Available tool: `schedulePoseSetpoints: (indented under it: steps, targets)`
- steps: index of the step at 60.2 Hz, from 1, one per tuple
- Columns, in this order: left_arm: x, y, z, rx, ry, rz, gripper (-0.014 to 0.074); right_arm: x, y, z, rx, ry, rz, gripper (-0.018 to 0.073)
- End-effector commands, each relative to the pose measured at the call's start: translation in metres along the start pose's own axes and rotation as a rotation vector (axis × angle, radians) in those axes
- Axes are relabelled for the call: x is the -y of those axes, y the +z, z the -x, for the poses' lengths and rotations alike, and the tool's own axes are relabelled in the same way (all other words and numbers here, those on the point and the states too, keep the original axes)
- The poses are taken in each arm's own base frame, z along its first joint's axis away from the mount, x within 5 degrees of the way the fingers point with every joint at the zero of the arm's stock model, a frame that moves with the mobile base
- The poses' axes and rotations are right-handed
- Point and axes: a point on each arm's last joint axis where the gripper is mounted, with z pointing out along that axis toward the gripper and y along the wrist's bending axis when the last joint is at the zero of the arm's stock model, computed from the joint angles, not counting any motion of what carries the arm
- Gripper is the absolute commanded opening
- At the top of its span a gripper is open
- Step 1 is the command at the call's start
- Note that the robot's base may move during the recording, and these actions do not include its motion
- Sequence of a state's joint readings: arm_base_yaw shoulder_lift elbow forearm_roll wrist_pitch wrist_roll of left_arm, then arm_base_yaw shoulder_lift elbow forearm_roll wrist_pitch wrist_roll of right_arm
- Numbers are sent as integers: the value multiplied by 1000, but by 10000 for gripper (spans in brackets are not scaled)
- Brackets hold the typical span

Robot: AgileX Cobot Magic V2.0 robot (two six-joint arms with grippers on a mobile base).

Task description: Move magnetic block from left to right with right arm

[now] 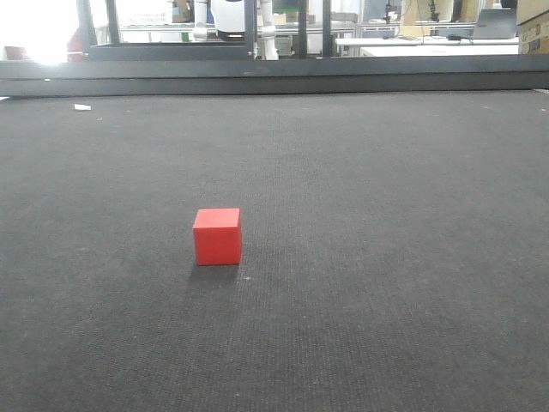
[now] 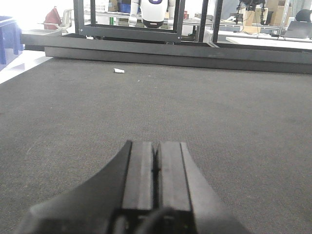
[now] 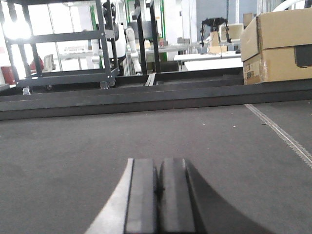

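The small bright red matte cube [image 1: 217, 236] sits left of centre on the dark grey carpeted table [image 1: 403, 283], unseen by either wrist camera. Your right arm's fingers [image 3: 144, 190] and left arm's fingers [image 2: 141, 170] are pressed together; approach unopened or blind, and you'll likely knock it aside.

Magnetic block [image 1: 217, 236]: on the bench [image 1: 386, 172], left of centre, nearer the front edge. Small scrap [image 1: 82, 107]: on the bench, near the far-left corner, well behind the block. Rack [image 1: 171, 51]: beyond the far edge.
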State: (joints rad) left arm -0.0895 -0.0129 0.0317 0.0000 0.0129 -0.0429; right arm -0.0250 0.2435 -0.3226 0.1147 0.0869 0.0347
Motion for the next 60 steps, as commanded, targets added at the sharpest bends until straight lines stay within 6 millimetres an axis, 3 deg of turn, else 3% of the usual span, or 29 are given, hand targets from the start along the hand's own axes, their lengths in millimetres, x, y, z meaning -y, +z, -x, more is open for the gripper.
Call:
schedulePoseSetpoints:
  steps: [1,7,13,19,29,37,47,60]
  targets:
    - [0,-1,6,94,-4,-3,-116,-6,21,33,35,5,25,308]
    - [0,-1,6,94,-4,-3,-116,-17,47,44,-61,8,83,506]
    - [0,-1,6,94,-4,-3,-116,-35,75,57,-172,5,171,614]
    - [0,-1,6,94,-4,-3,-116,-62,98,67,-286,-9,283,624]
    - [0,-1,6,94,-4,-3,-116,-124,131,69,-478,-43,486,623]
    - [0,-1,6,94,-4,-3,-116,-175,154,54,-666,-27,564,623]
    - [0,-1,6,94,-4,-3,-116,-228,175,30,-861,8,540,623]
    - [0,-1,6,94,-4,-3,-116,-269,195,-12,-1067,-24,349,623]
